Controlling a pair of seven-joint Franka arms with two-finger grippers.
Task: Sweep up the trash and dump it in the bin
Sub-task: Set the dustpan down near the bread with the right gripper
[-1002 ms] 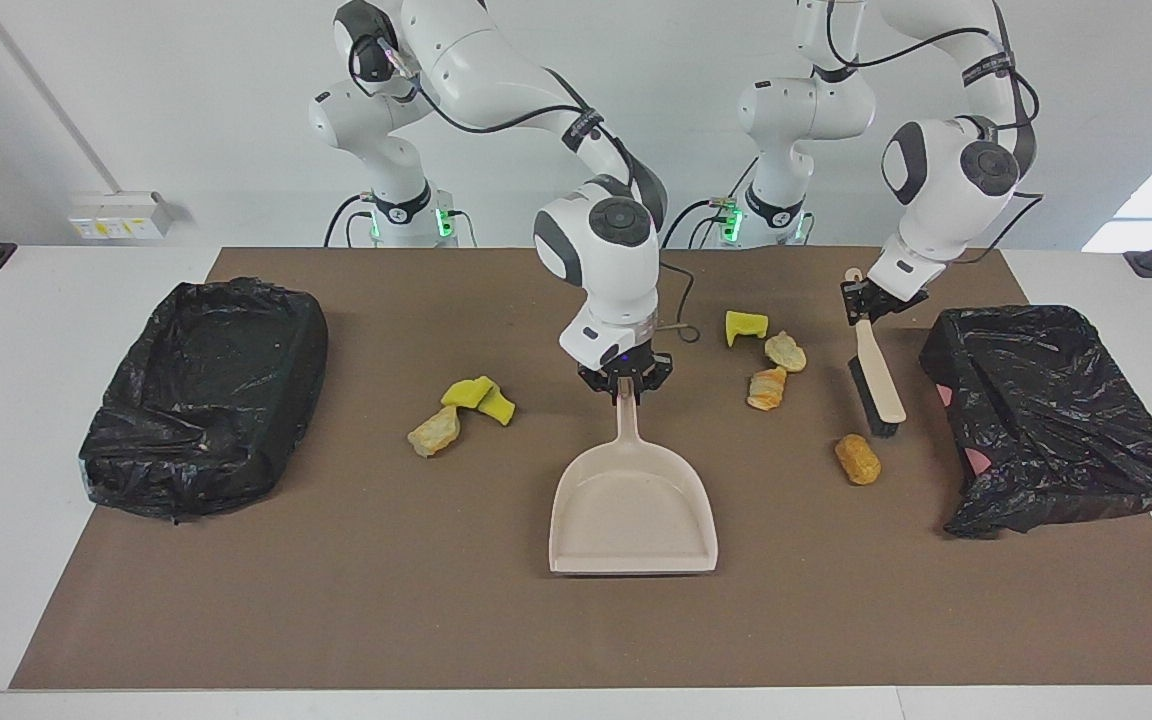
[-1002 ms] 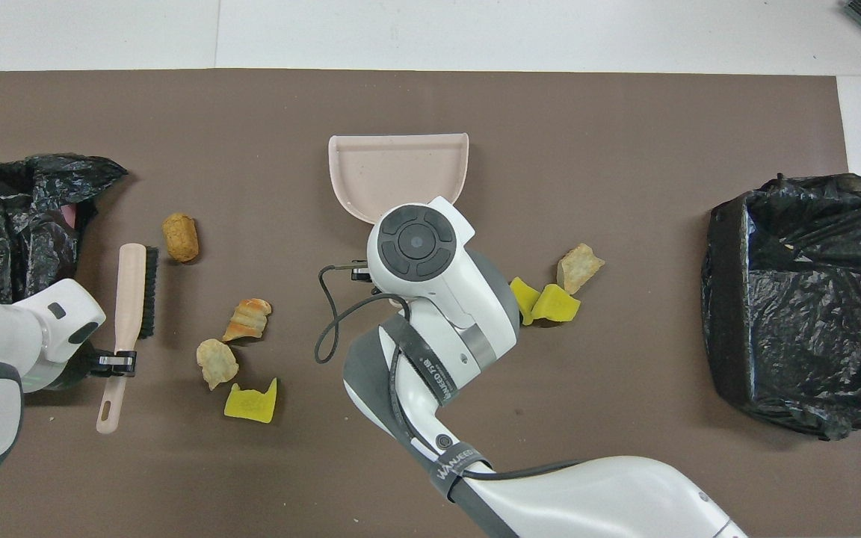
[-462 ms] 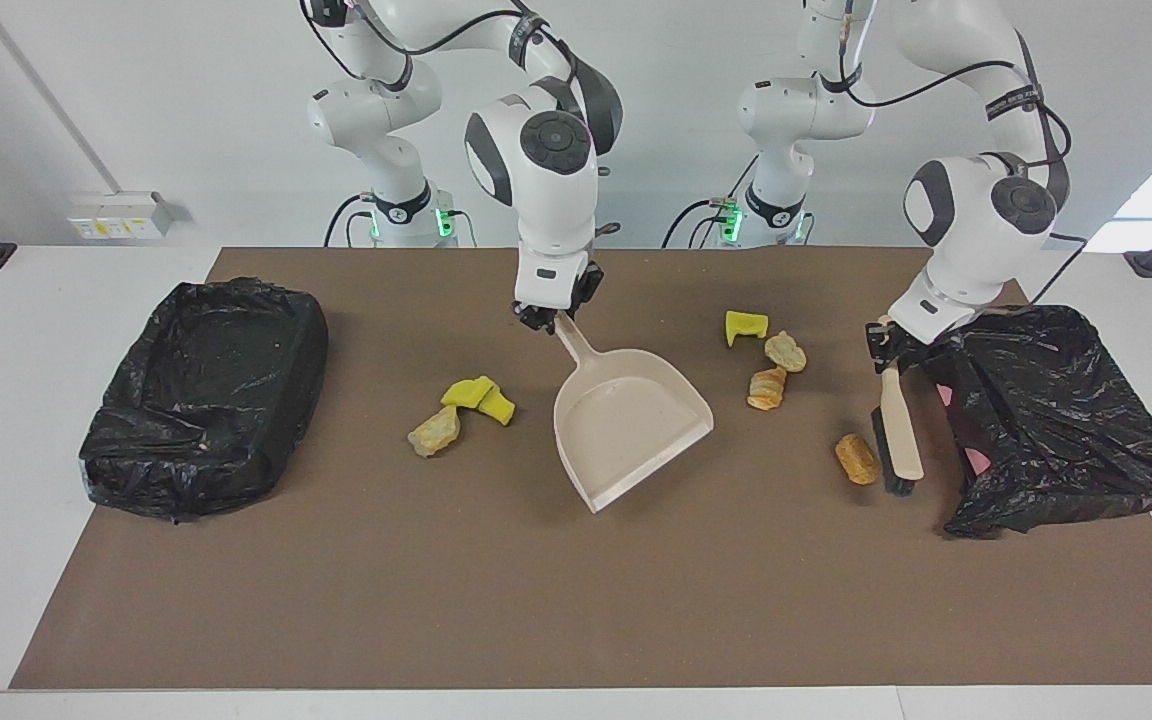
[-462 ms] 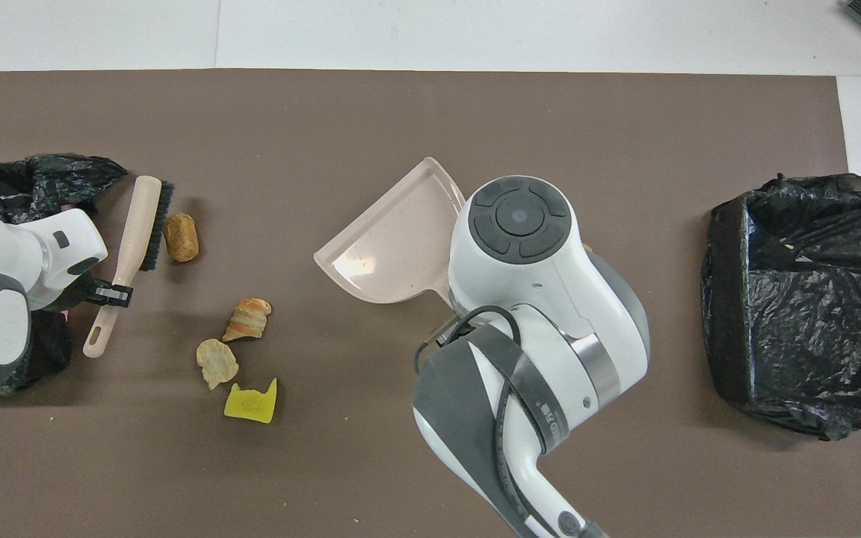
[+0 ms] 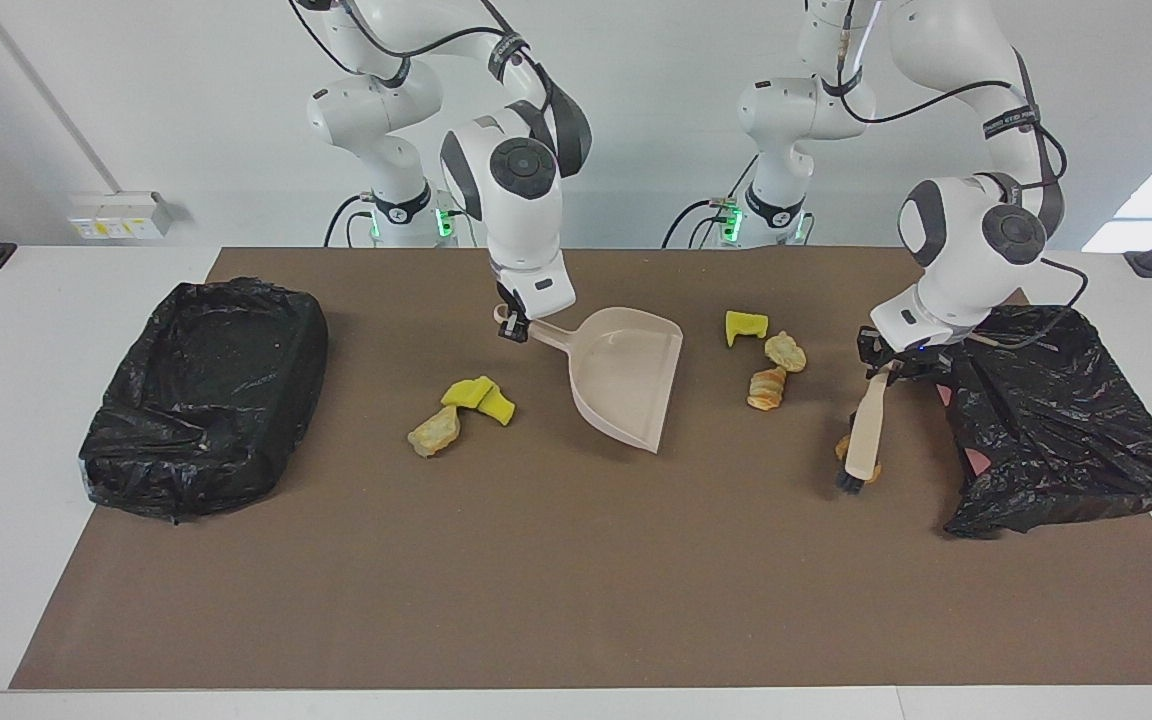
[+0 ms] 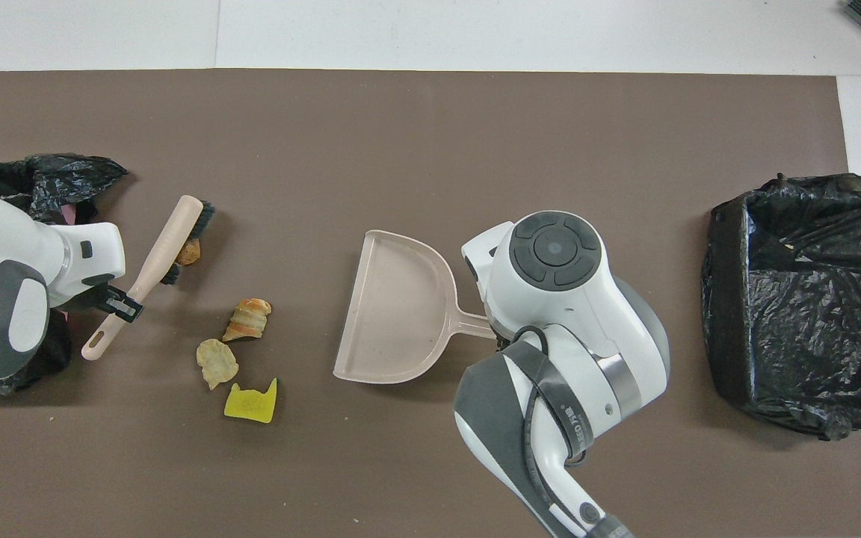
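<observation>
Holding dustpan (image 5: 626, 375) by its handle, right end effector (image 5: 513, 327) turns its mouth toward 3 o'clock in facing view, w/ three trash pieces (image 5: 768, 357) there. Left end effector (image 5: 884, 363) grips brush (image 5: 866, 437), bristles on a fourth lump (image 6: 188, 252), ready to sweep; three more (image 5: 461, 410) lie near the handle's end.

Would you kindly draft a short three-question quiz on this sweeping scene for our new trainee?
1. True or false: the dustpan already holds some of the trash.
2. Which tool does each gripper hold?
3. Multiple choice: the brush head is at A) the two yellow wedges, B) the tan lump nearest the torn bag, C) the bin at the right arm's end.

Key
1. False: the pan is empty.
2. The right gripper is shut on the dustpan's handle; the left gripper is shut on the brush's handle.
3. B: the brush covers most of that lump in the facing view.
</observation>
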